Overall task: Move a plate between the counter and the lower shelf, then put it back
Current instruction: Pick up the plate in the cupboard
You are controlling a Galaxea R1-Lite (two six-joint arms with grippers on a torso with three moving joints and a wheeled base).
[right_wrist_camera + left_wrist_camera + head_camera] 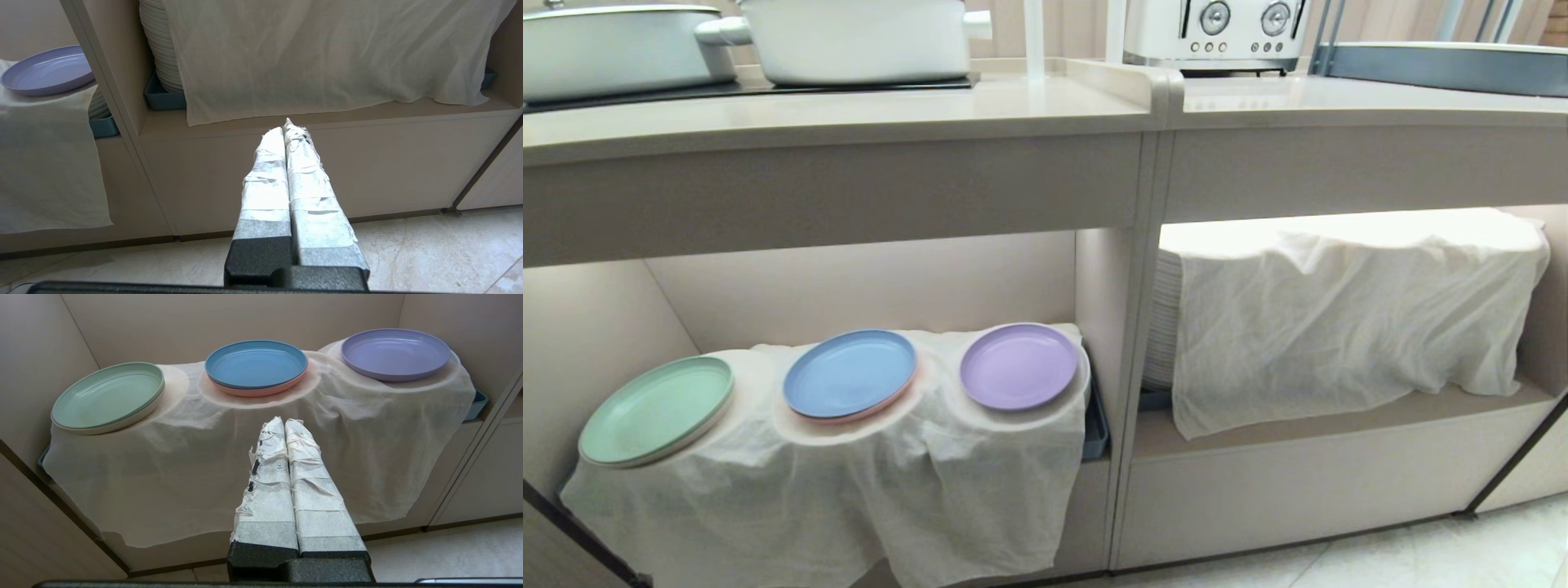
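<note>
From my head, the lilac plate [1018,365] sits on the cloth-draped stack [849,457] in the lower shelf [866,286], beneath the worktop [849,110]; neither arm shows.

My left pincer [284,421] is closed, empty, short of the cloth. I judge the pickup not begun: next, open and reach right for the rim.

My right pincer [288,126] is closed, idle.

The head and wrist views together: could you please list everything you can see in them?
Round lilac plastic plate: one, on draped stack, lower shelf, rightmost.
Round blue plate: one, middle stack, pink plate beneath.
Mint-green plate: one, leftmost stack.
White cloths: two, over stacks in both cubbies.
White pots: two, on beige counter.
White toaster: one, counter right.
Left gripper: taped, shut, before the plates.
Right gripper: taped, shut, facing right cubby.
</note>
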